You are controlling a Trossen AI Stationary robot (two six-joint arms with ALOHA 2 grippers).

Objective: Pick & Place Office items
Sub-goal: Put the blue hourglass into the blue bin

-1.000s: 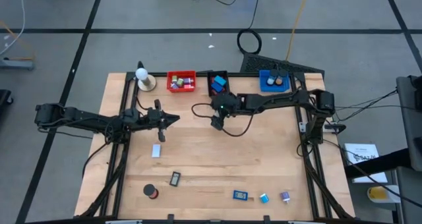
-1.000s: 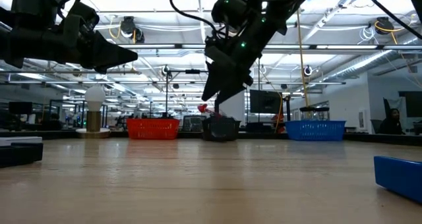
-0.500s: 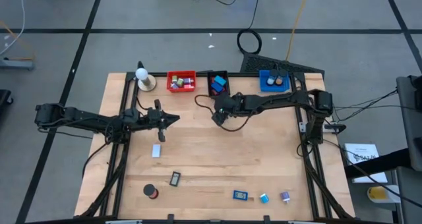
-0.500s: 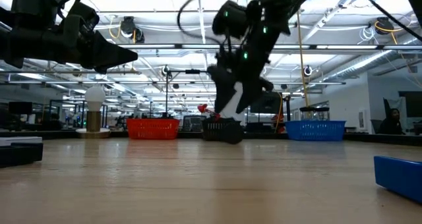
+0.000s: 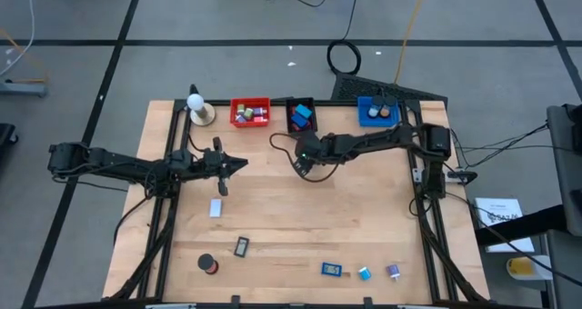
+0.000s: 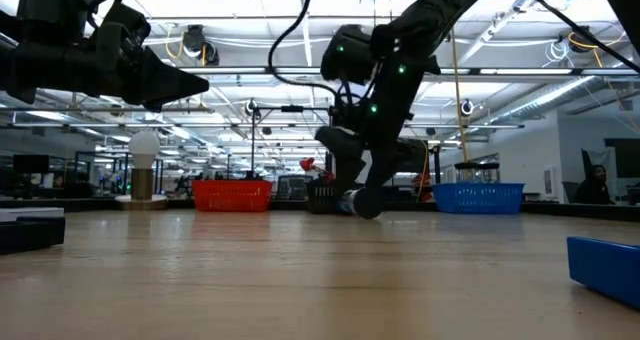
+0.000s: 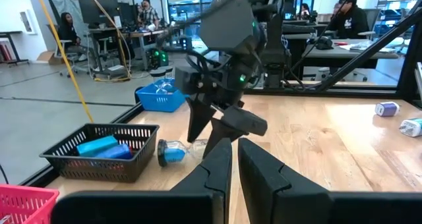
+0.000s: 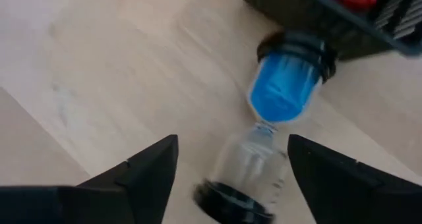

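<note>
Wooden tabletop (image 5: 273,227) fills the high view, three bins along its far edge; the right gripper (image 5: 304,166) hangs just in front of the black bin (image 5: 301,114), while the left gripper (image 5: 238,164) waits over the table's left half, its fingers closed on nothing. Seen from the low view, the right gripper (image 6: 362,195) is almost down on the wood. From the left wrist view, an hourglass (image 7: 177,150) lies on its side beside the black bin. Through the right wrist view, the hourglass (image 8: 267,135) lies between the spread fingers, untouched, its blue end against the bin. Being round, it could roll away or jam against the bin if one finger lands first.
</note>
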